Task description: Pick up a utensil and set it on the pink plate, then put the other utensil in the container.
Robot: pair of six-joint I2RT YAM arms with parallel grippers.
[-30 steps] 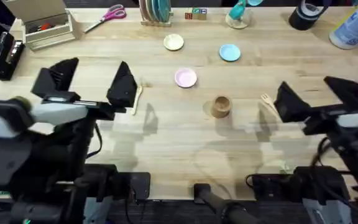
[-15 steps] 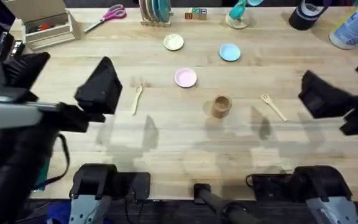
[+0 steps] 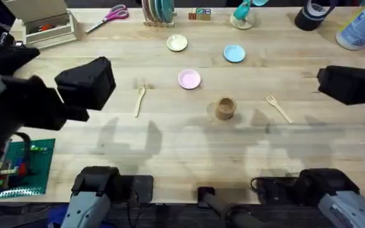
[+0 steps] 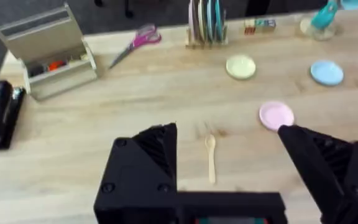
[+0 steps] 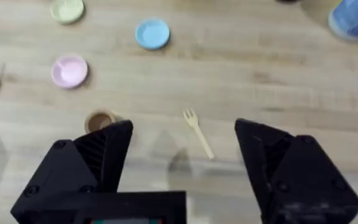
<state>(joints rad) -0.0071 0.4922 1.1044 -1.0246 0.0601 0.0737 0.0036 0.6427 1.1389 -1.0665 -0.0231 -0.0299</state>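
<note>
Wooden spoon (image 3: 139, 101) lies flat on the light wood table (image 3: 170, 139), left of centre, handle toward the arms' bases, nothing touching it. Pink plate (image 3: 189, 79) sits bare, up and right of the spoon, near but apart. Tan wooden cup (image 3: 225, 108) stands upright just below and right of the pink plate. Wooden fork (image 3: 277, 107) lies flat right of the cup, prongs pointing up-left, handle angled down-right. Left gripper (image 4: 229, 155) raised high over the table's left side, fingers spread wide, holding nothing; spoon visible between them far below. Right gripper (image 5: 182, 155) raised at the right edge, fingers spread wide, holding nothing; fork lies between them on the table below. Cream-yellow plate (image 3: 177, 43) and light blue plate (image 3: 234, 54) sit farther back, beyond the pink plate.
</note>
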